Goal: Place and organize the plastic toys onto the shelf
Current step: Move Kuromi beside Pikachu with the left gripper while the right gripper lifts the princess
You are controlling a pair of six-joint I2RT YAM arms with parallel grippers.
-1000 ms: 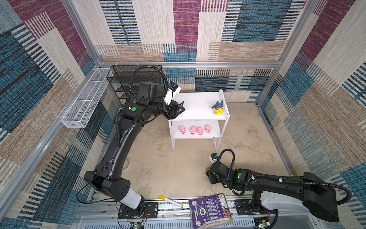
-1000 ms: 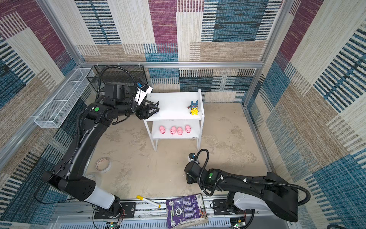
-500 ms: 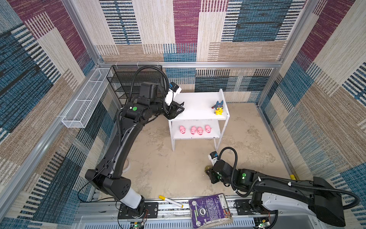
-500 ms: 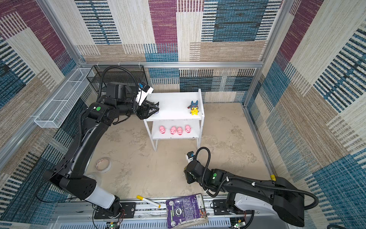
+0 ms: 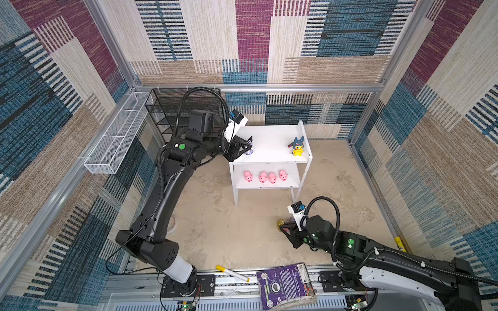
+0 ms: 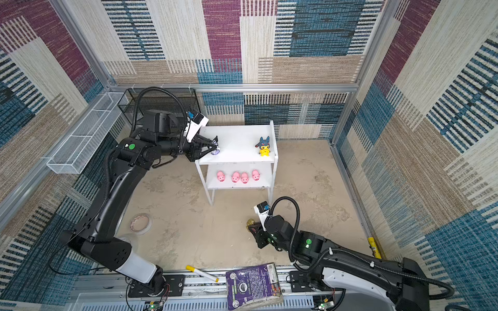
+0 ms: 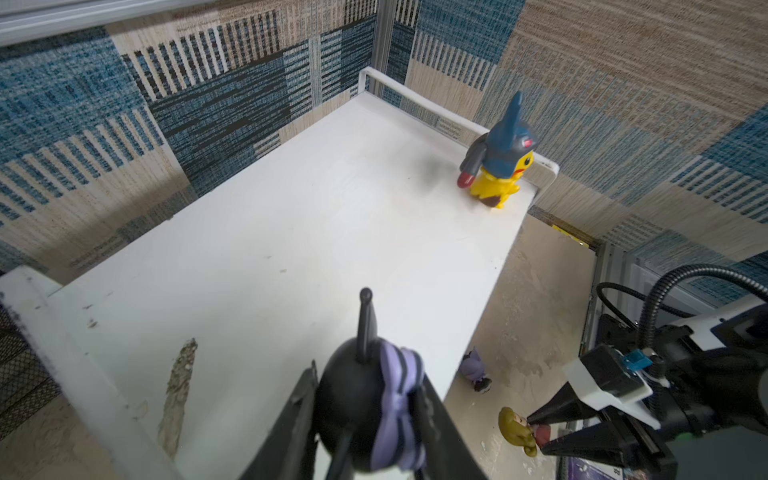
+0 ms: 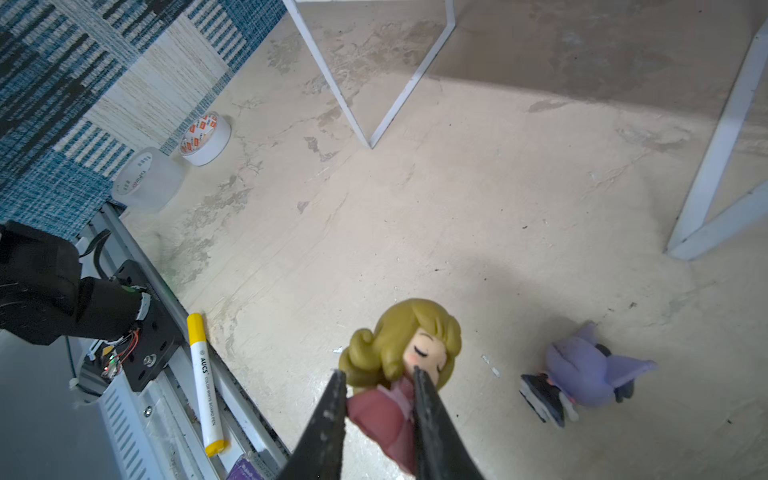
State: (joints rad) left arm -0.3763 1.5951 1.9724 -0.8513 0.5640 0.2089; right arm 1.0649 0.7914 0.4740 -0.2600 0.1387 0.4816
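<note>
Left gripper (image 7: pixel 365 379) clamped on the black-purple eared toy (image 7: pixel 349 411) over the top board of the shelf (image 5: pixel 269 157). The right gripper (image 8: pixel 378 376) is clamped on the blonde girl (image 8: pixel 409 343), low over the floor. We count five shelved: four pink pigs (image 5: pixel 264 177) below, the yellow blue-hooded toy (image 5: pixel 297 146) above. We judge three remain to place. The lilac eared toy (image 8: pixel 582 374) lies on the floor.

— What kind of place is this?
— A robotics lab cell: left arm (image 5: pixel 161 204) and right arm (image 5: pixel 390 258) bolted on a metal rail (image 5: pixel 229 286), aluminium frame (image 5: pixel 269 87), patterned carpet walls (image 5: pixel 253 27) around.
</note>
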